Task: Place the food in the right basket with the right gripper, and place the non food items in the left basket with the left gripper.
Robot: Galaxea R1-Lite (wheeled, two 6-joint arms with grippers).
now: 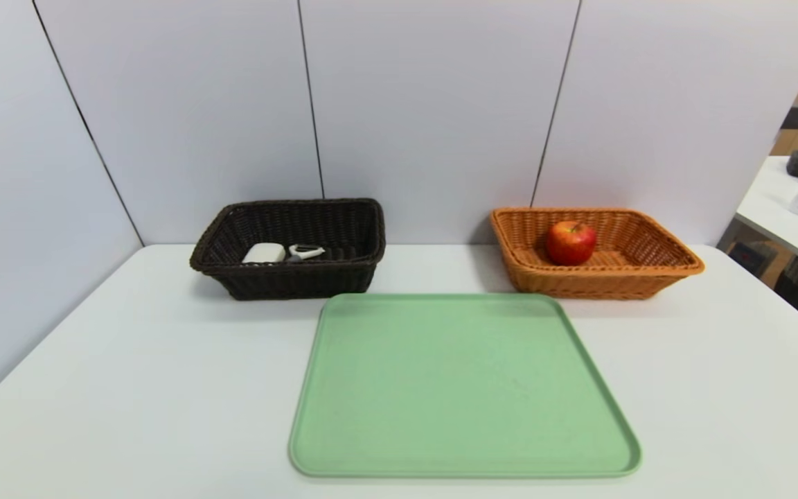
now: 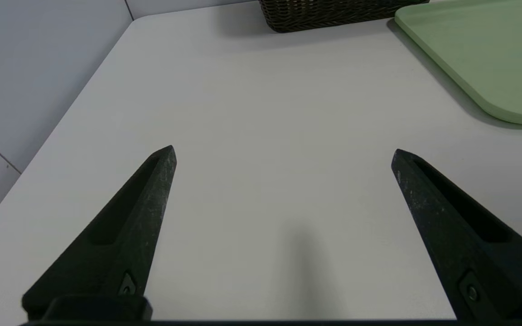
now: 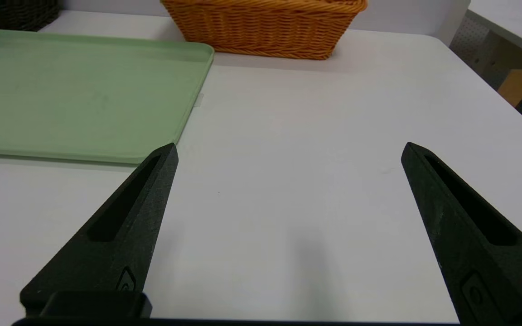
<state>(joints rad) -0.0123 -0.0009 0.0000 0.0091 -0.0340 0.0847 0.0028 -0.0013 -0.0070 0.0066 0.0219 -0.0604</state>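
Note:
A red apple (image 1: 570,242) lies in the orange wicker basket (image 1: 655,274) at the back right. The dark brown basket (image 1: 302,281) at the back left holds a white case (image 1: 264,254) and a white peeler-like tool (image 1: 306,252). The green tray (image 1: 461,388) in the middle has nothing on it. Neither arm shows in the head view. My left gripper (image 2: 283,154) hovers open over bare table, short of the dark basket (image 2: 329,16) and beside the tray (image 2: 483,54). My right gripper (image 3: 289,151) stands open over bare table, with the orange basket (image 3: 265,31) farther ahead and the tray (image 3: 79,99) beside it.
Grey panel walls close off the back and left of the white table (image 1: 94,388). A second table (image 1: 797,208) with bottles and other items stands off to the right, past the table's right edge.

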